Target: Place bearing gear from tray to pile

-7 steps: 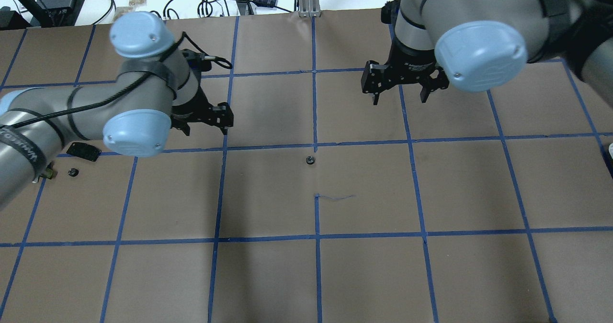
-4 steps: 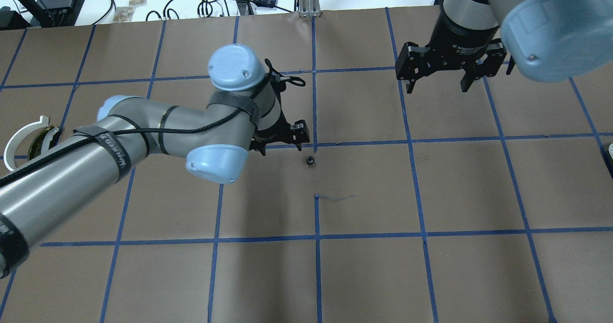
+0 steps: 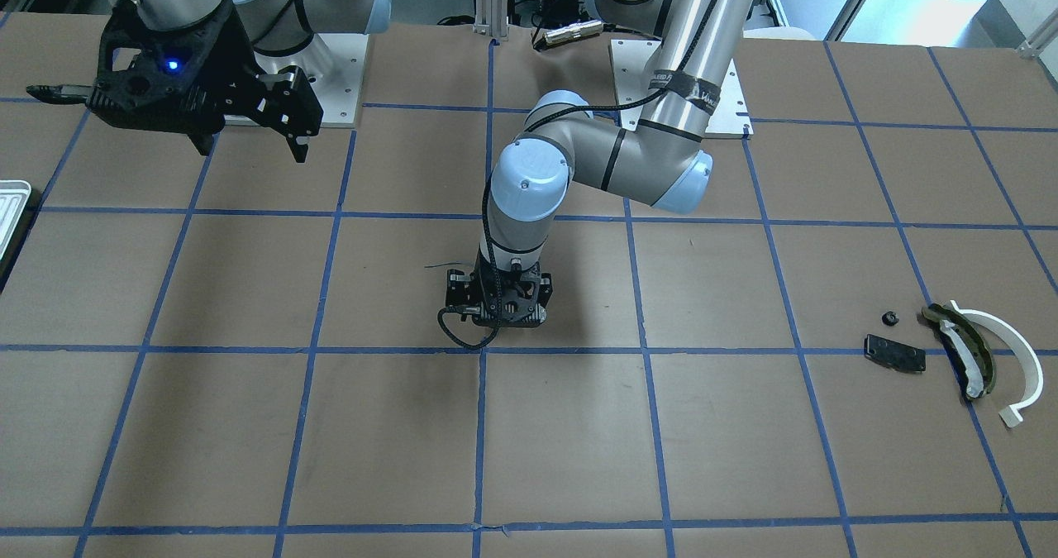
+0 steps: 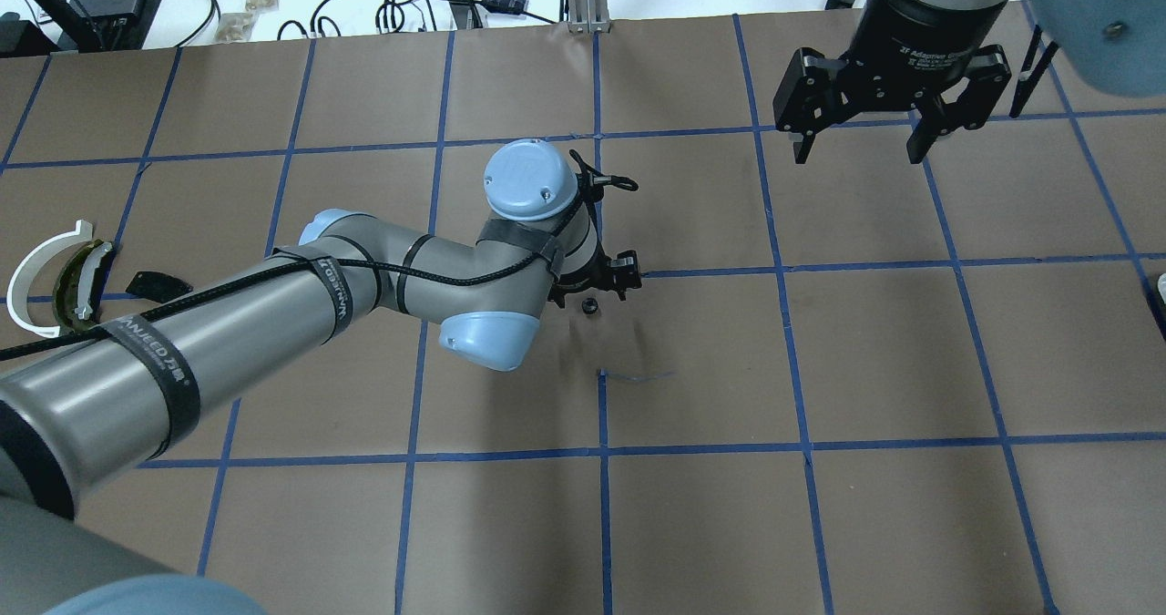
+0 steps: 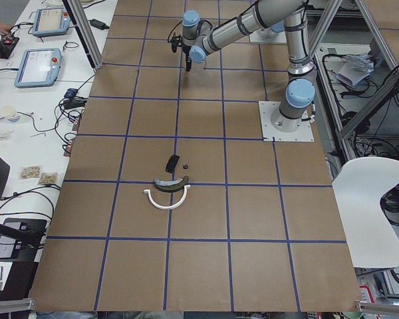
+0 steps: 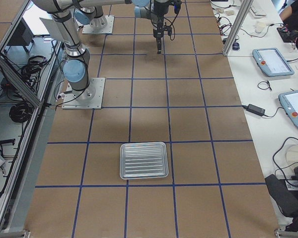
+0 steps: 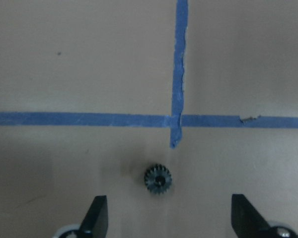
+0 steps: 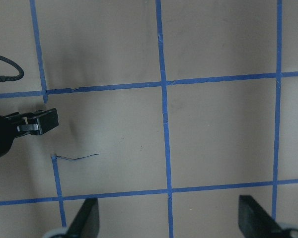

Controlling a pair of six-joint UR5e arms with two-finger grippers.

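Note:
A small black bearing gear lies on the brown table near its centre, by a tape crossing. My left gripper hangs low over it, open. In the left wrist view the gear sits just ahead of the gap between the open fingers. The front view hides the gear behind the left gripper. My right gripper is open and empty, high at the far right. The silvery tray holds nothing. The pile has a white half-ring, an olive curved piece and a black plate.
Another small black gear lies beside the pile's black plate. The tray's edge shows at the table's end on my right. Blue tape lines grid the table. Cables and boxes lie beyond the far edge.
My left arm swung from the pile side to the table's centre and came down over the gear. My right arm drew back toward the far right. Both grippers stayed open.

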